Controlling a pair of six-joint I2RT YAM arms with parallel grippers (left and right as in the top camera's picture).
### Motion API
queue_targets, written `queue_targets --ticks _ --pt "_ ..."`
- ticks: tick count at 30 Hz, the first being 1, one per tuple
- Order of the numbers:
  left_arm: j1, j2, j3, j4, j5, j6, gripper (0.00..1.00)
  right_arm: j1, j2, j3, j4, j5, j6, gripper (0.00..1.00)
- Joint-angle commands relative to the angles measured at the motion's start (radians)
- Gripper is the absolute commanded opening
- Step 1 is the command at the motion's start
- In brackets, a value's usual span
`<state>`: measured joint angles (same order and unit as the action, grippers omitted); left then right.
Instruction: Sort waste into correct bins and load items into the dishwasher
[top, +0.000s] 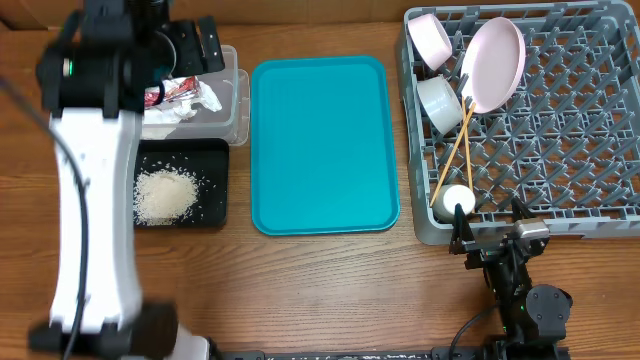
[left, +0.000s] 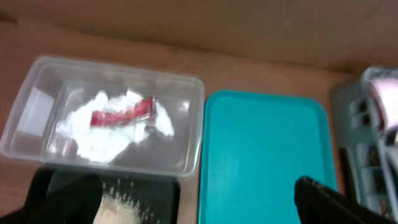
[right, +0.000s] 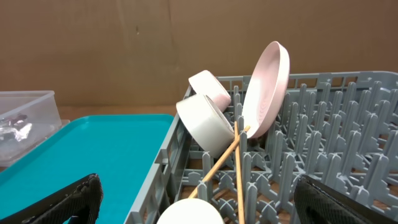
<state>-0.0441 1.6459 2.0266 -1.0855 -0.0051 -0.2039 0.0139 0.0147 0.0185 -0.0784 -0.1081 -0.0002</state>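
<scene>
The clear tub (top: 236, 100) holds the red wrapper (top: 176, 91) and crumpled napkins (top: 172, 112); both show in the left wrist view, wrapper (left: 122, 115) on napkins (left: 99, 140). The black tray (top: 215, 205) holds the rice heap (top: 165, 194). The grey dish rack (top: 560, 150) holds the plate (top: 492, 62), two bowls (top: 432, 38) (top: 440, 100), chopsticks (top: 455, 150) and cup (top: 453, 202). My left gripper (left: 199, 202) is open and empty, raised above the tub and black tray. My right gripper (right: 202, 199) is open and empty, at the rack's front edge just in front of the cup (right: 189, 214).
The teal serving tray (top: 320, 145) lies bare between the bins and the rack. My left arm (top: 95, 200) runs along the table's left side. Bare wooden table lies in front of the teal tray.
</scene>
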Motion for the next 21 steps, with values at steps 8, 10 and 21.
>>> queue_targets --ticks 8,10,21 --pt "0.000 -0.620 -0.792 0.392 -0.007 0.054 1.00 -0.001 -0.012 -0.011 0.007 -0.009 0.003 1.00" --pt "0.001 -0.718 -0.922 0.465 -0.006 0.071 1.00 -0.001 -0.012 -0.011 0.007 -0.009 0.003 1.00" --pt "0.001 -1.176 -1.434 0.628 -0.014 0.064 1.00 -0.001 -0.012 -0.011 0.007 -0.009 0.003 1.00"
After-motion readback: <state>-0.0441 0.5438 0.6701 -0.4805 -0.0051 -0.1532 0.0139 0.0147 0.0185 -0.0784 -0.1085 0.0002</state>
